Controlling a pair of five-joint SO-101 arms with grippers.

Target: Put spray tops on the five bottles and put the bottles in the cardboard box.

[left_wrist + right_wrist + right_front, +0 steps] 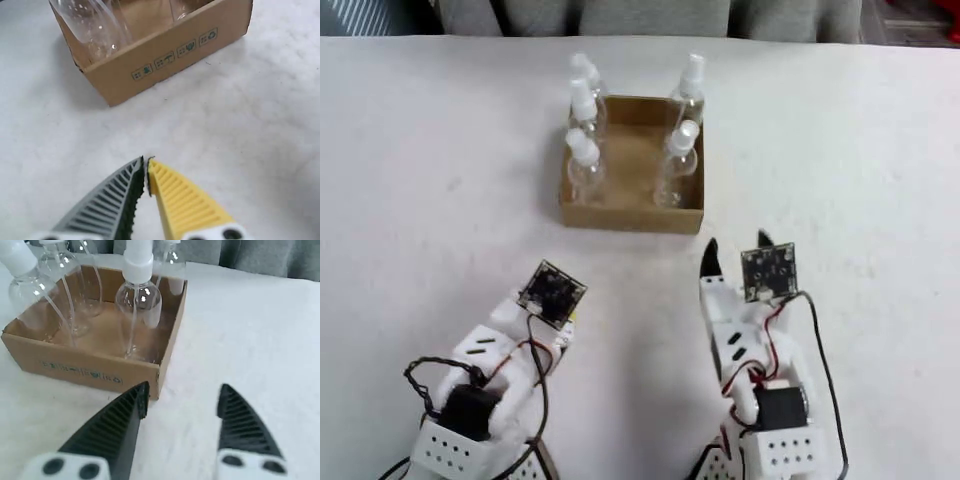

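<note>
The cardboard box [628,218] stands at the table's middle, toward the back. Several clear bottles with white spray tops stand upright inside it, such as one [583,160] along its left side and one [677,158] along its right. My right gripper [735,250] is open and empty, just in front of the box's right corner. In the right wrist view the right gripper [184,392] faces the box [85,367] and a capped bottle [137,300]. My left gripper [146,164] is shut on nothing, low over the table, a short way from the box [165,55].
White table all around. The left arm [490,360] sits at the front left and the right arm [760,390] at the front right. Grey chairs or curtain line the far edge. Bare table lies to both sides of the box.
</note>
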